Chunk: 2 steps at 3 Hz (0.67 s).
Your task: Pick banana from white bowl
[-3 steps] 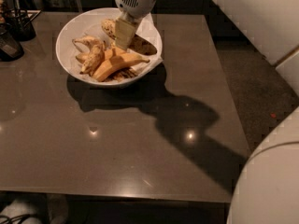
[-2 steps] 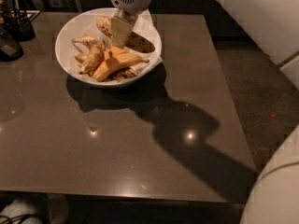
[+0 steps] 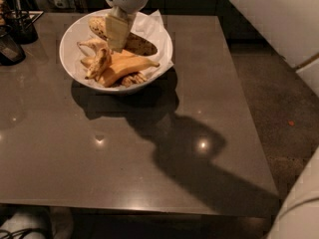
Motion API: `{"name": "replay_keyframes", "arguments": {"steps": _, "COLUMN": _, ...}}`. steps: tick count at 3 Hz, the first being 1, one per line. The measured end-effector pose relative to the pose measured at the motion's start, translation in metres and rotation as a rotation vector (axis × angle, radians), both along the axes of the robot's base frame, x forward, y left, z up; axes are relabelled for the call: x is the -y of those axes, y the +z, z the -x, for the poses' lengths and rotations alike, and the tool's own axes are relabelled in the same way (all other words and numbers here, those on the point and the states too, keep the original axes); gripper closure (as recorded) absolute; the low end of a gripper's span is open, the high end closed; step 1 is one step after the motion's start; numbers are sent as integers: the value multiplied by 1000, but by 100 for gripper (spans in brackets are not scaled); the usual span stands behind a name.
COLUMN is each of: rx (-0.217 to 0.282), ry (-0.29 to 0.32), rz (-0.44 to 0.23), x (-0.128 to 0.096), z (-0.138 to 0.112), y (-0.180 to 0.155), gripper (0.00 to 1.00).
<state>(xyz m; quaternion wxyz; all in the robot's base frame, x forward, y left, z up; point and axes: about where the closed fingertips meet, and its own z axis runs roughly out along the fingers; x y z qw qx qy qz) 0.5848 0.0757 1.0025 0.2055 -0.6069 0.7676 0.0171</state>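
Dark table (image 3: 209, 73), with the paper-lined white bowl (image 3: 66, 44) at its far left. The banana (image 3: 141, 45), long, dull yellow and brown-speckled, is held in my gripper over the bowl's far side. My gripper (image 3: 118, 34) slants down over the banana's middle, closed on it.

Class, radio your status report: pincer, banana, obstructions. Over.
Pincer low over white bowl, gripping banana. Banana is held above bowl. Other bananas in bowl, none on top.

The gripper (image 3: 118, 34) has slid a little to the left over the white bowl (image 3: 66, 54). More of the banana (image 3: 142, 45) shows to its right. The arm (image 3: 299, 208) fills less of the corner.
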Motion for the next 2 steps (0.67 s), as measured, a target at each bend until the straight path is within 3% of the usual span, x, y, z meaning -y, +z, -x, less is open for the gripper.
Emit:
{"name": "replay_keyframes", "arguments": {"steps": 1, "rx": -18, "ry": 57, "rz": -8, "x": -19, "z": 21, "y": -2, "gripper": 100}}
{"name": "replay_keyframes", "arguments": {"steps": 2, "rx": -2, "ry": 136, "rz": 10, "x": -46, "z": 40, "y": 4, "gripper": 100}}
